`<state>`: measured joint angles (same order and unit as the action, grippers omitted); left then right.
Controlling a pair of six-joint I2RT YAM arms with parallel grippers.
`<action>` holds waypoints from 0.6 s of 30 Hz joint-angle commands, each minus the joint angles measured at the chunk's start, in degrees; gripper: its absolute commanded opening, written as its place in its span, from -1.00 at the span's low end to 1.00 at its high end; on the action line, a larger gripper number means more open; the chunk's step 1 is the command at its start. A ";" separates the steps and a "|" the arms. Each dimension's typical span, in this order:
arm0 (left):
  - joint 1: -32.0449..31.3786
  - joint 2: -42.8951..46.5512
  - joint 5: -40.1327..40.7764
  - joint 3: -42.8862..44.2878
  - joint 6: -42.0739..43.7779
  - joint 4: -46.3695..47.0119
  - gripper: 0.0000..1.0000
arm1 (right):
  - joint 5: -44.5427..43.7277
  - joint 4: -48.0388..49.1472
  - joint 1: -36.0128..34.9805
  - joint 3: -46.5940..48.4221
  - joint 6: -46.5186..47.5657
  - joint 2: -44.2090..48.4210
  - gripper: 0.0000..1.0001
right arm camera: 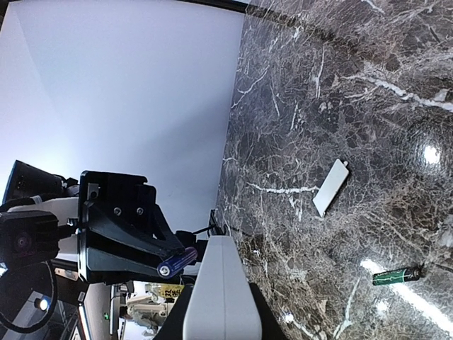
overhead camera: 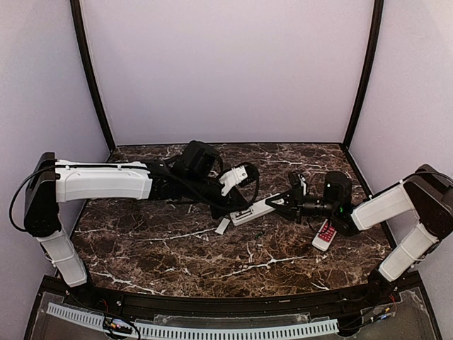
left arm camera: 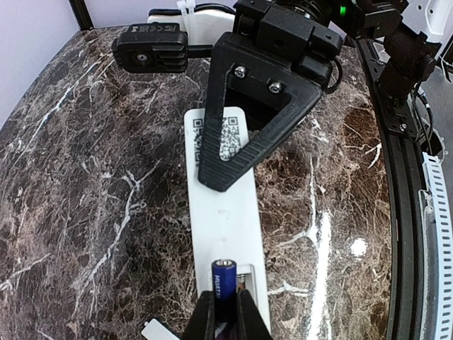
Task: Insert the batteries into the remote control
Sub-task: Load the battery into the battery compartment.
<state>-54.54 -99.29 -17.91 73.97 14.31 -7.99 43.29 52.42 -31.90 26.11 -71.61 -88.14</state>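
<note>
The white remote control (left arm camera: 225, 212) lies back up with a QR sticker, its battery compartment (left arm camera: 244, 278) open at the near end. My left gripper (left arm camera: 225, 299) is shut on a blue battery (left arm camera: 222, 278), whose free end sits over that compartment. My right gripper (right arm camera: 218, 312) is shut on the remote control's (right arm camera: 219, 283) far end, one black finger (left arm camera: 258, 127) across its back. From the right wrist, the blue battery (right arm camera: 177, 261) shows beside the remote. From above, the left gripper (overhead camera: 239, 207) and right gripper (overhead camera: 282, 203) meet at the remote (overhead camera: 258, 209). A dark green battery (right arm camera: 396, 275) lies loose on the table.
A small white rectangular cover (right arm camera: 331, 188) lies flat on the marble, near the remote's end (overhead camera: 223, 225). A shorter red-and-white remote (overhead camera: 325, 235) rests under the right arm. White walls with black posts close in the back and sides.
</note>
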 commanded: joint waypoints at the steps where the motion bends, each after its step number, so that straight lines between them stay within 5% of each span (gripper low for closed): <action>1: -0.45 2.47 -0.24 -0.85 0.02 2.06 -0.99 | -1.35 5.53 -0.06 -1.17 -2.87 0.57 -1.00; 18: -2.18 0.54 8.83 -1.20 3.71 1.61 -0.99 | -1.05 8.26 -0.35 -1.67 -5.91 0.74 -1.00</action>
<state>-56.27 -99.29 -12.75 73.84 16.56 -6.87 42.33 56.93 -31.92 25.12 -76.25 -88.12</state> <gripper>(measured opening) 0.080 0.182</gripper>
